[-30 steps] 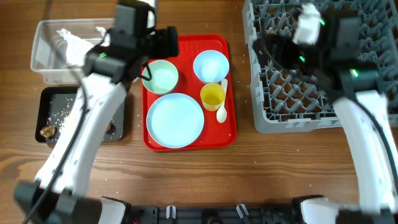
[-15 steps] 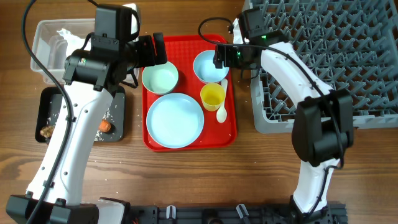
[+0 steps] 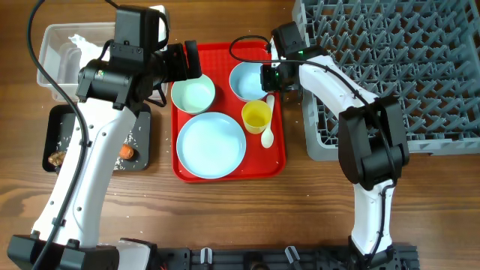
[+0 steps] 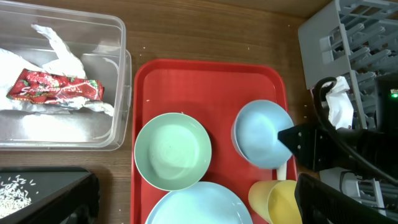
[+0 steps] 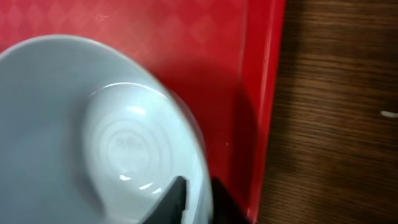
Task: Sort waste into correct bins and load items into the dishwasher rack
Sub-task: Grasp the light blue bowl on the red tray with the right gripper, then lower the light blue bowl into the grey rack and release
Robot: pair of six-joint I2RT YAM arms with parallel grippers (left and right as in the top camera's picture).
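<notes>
bench: plain wooden top (image 3: 225,217); red tray (image 3: 279,161) in the middle, grey dishwasher rack (image 3: 390,67) on the right, just beside the tray.
thing in play: the pale blue bowl (image 3: 249,79), upright at the tray's back right corner, nearest the rack.
bowl from the fingers: the right fingers (image 3: 268,77) sit at the bowl's rack-side rim. In the wrist view, one is inside the wall and one outside.
long axis: none to line up with, since the bowl is round; the rim is taken edge-on.
nearer arm: the right one, with the rack on its own side.
right fingers: drawn together on the rim, pinching the thin wall; the bowl looks to be resting on the tray.
left fingers: (image 3: 189,60) spread wide and holding nothing, hanging over the green bowl (image 3: 193,92).
coming move, as I judge it: lift clear of the tray lip, then sideways to the rack.
watch: the yellow cup (image 3: 256,116) and the white spoon (image 3: 268,131) stand just in front of the bowl.
</notes>
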